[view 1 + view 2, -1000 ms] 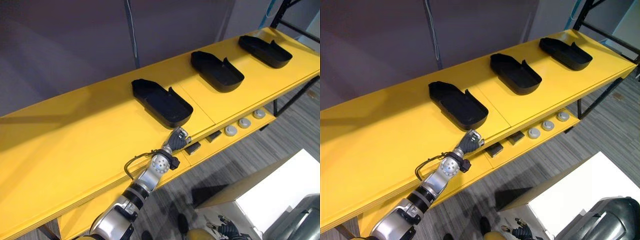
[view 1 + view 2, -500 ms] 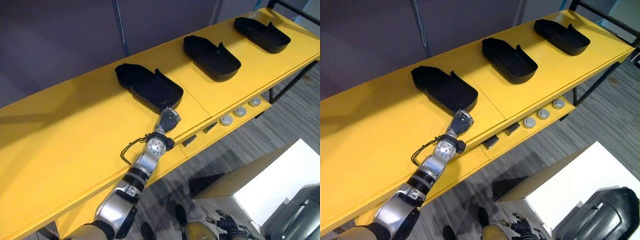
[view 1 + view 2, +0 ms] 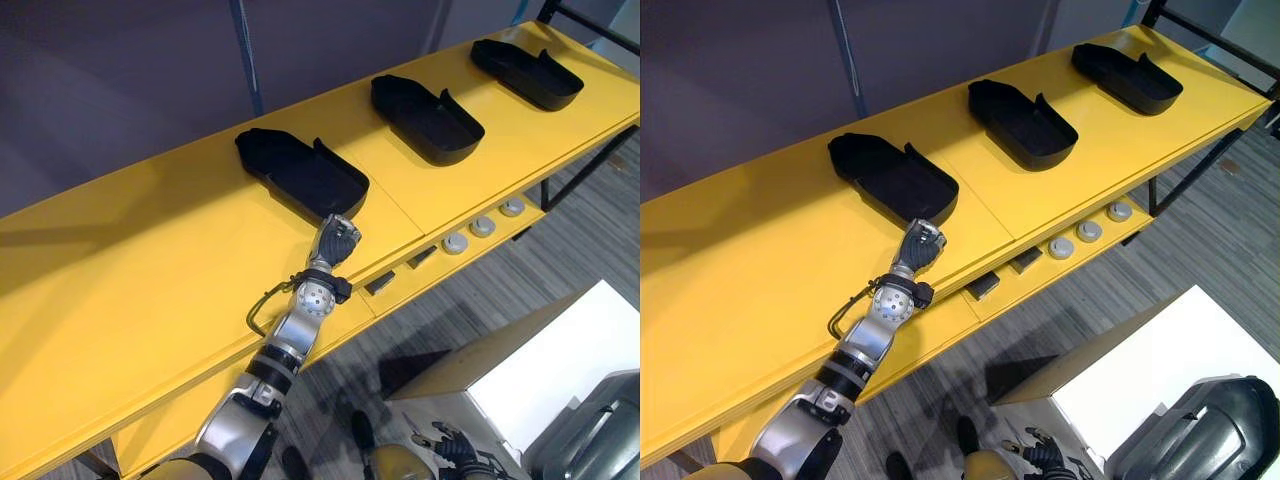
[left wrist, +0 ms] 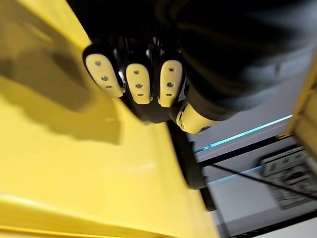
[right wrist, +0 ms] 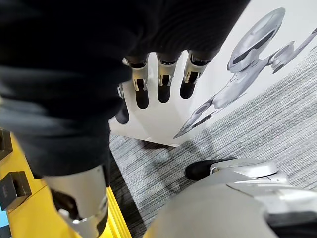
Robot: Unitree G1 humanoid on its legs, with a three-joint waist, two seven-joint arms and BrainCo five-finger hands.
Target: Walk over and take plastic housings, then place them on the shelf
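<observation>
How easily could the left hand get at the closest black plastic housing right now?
Probably easily. The left hand sits right at the near end of the closest black plastic housing on the yellow surface, with nothing between them. Whether it touches the housing cannot be told.

Three black plastic housings lie in a row on the flat top of a long yellow shelf [image 3: 130,270], well apart from one another. Each is a shallow, open-topped shell with one end narrowed and rounded, the other end broad, and a notch cut into one side wall. The nearest housing [image 3: 300,175], the middle housing [image 3: 428,118] and the far housing [image 3: 527,72] all rest hollow side up, each turned at the same slant across the shelf.
</observation>
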